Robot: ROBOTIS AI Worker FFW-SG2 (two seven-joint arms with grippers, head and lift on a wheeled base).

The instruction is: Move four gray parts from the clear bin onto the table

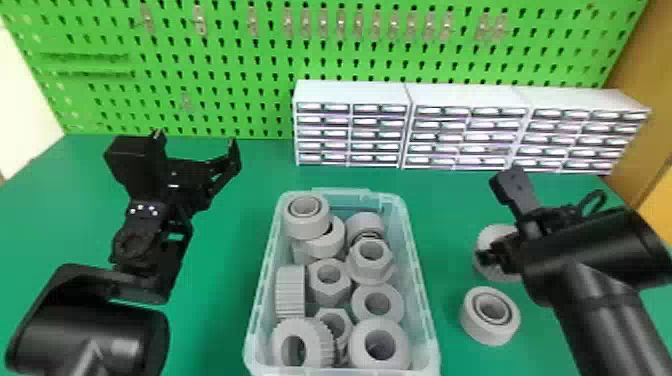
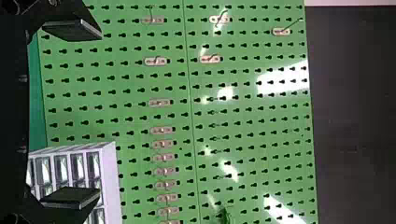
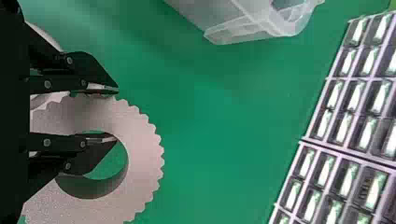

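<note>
Step judged: second placement. Right pincer (image 3: 116, 114) narrow, holding toothed gray part (image 3: 142, 140) toward table's (image 1: 450, 200) right edge; left pincer (image 2: 100, 114) wide. Next: seat part, release.

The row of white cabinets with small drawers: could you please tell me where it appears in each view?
Head view: white drawer cabinets, upper half, from near the middle almost to the right edge.
Left wrist view: part of the row, in the lower left corner, lying sideways.
Right wrist view: part of the row, along the right side, slanting.
Shared landmark: the green tabletop, which all three views show.
</note>
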